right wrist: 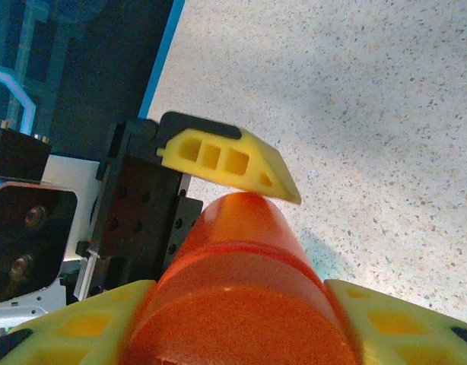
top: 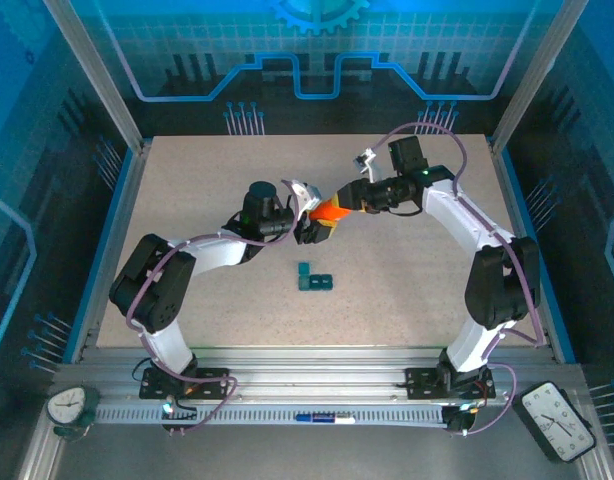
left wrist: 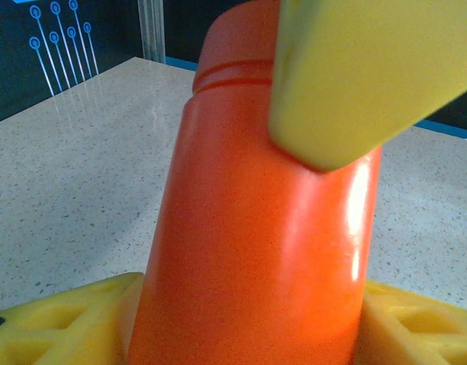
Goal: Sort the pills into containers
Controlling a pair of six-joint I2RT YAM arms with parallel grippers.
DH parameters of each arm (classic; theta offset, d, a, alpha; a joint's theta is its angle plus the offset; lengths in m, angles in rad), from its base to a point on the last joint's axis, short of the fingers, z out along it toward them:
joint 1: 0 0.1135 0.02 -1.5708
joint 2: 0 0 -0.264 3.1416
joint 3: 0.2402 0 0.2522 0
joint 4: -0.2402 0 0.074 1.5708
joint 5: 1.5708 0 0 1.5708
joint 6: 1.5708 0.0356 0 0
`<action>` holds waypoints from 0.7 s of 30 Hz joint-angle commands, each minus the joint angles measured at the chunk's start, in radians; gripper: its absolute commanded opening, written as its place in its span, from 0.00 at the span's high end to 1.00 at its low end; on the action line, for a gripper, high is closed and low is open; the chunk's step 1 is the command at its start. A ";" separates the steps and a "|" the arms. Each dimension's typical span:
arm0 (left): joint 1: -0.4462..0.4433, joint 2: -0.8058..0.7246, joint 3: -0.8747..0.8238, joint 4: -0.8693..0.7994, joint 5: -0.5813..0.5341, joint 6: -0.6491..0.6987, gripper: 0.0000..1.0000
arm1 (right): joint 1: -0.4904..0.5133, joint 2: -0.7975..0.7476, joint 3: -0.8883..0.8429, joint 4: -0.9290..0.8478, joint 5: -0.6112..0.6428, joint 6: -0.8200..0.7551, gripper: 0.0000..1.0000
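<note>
R gripper [top: 348,199] clamped on orange bottle [top: 332,211], L gripper around opposite end but not yet closed, above table [top: 187,200] ctr. Teal containers [top: 314,281] at bottle's 6 o'clock, close together.

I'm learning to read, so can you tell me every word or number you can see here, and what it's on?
No text here can be read.
Orange bottle: no label or writing on the sides that show.
Left clock and right clock, by the front rail: dial marks too small to read.
Back wall panel: blue lines and a gear shape, no words.
</note>
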 commanded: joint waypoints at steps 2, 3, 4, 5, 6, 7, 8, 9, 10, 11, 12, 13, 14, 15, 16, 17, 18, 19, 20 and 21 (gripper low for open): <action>-0.004 -0.001 0.033 -0.010 0.041 0.008 0.39 | -0.002 -0.005 -0.009 0.033 -0.047 0.014 0.54; -0.005 0.001 0.031 -0.011 0.042 0.006 0.39 | -0.003 -0.006 -0.012 0.038 -0.051 0.018 0.54; -0.005 0.001 0.031 -0.012 0.042 0.003 0.38 | -0.004 -0.006 -0.013 0.041 -0.053 0.020 0.54; -0.005 0.002 0.031 -0.012 0.042 0.000 0.35 | -0.007 -0.007 -0.014 0.045 -0.057 0.024 0.54; -0.005 0.005 0.030 -0.012 0.040 0.000 0.32 | -0.006 -0.008 -0.015 0.048 -0.058 0.025 0.54; -0.005 0.002 0.028 -0.009 0.039 0.000 0.31 | -0.006 -0.008 -0.014 0.048 -0.058 0.025 0.54; -0.005 0.002 0.027 -0.008 0.039 0.000 0.31 | -0.006 -0.008 -0.015 0.047 -0.057 0.026 0.54; -0.005 0.002 0.027 -0.009 0.039 0.000 0.30 | -0.007 -0.008 -0.015 0.047 -0.058 0.027 0.55; -0.005 0.002 0.027 -0.010 0.039 -0.001 0.30 | -0.007 -0.008 -0.016 0.048 -0.058 0.027 0.55; -0.005 0.005 0.028 -0.010 0.039 -0.001 0.30 | -0.006 -0.008 -0.017 0.048 -0.057 0.027 0.55; -0.005 0.004 0.028 -0.010 0.039 -0.003 0.30 | -0.007 -0.009 -0.017 0.047 -0.057 0.027 0.55; -0.005 0.005 0.030 -0.011 0.039 -0.003 0.30 | -0.006 -0.009 -0.017 0.050 -0.058 0.027 0.55; -0.005 0.006 0.030 -0.012 0.039 -0.003 0.30 | -0.006 -0.009 -0.020 0.050 -0.058 0.027 0.55; -0.004 0.006 0.031 -0.014 0.041 -0.003 0.31 | -0.007 -0.011 -0.020 0.051 -0.057 0.027 0.55; -0.005 0.007 0.032 -0.015 0.040 -0.004 0.33 | -0.007 -0.010 -0.022 0.052 -0.058 0.028 0.55; -0.005 0.005 0.032 -0.014 0.040 -0.005 0.35 | -0.007 -0.010 -0.025 0.053 -0.058 0.028 0.55; -0.004 0.005 0.030 -0.014 0.041 -0.008 0.37 | -0.008 -0.010 -0.027 0.053 -0.058 0.028 0.55; -0.004 0.004 0.031 -0.012 0.041 -0.011 0.41 | -0.008 -0.011 -0.029 0.054 -0.056 0.029 0.55; -0.005 0.003 0.032 -0.010 0.040 -0.017 0.44 | -0.008 -0.011 -0.032 0.054 -0.057 0.029 0.55; -0.005 0.000 0.033 -0.010 0.040 -0.026 0.48 | -0.008 -0.012 -0.033 0.056 -0.056 0.029 0.55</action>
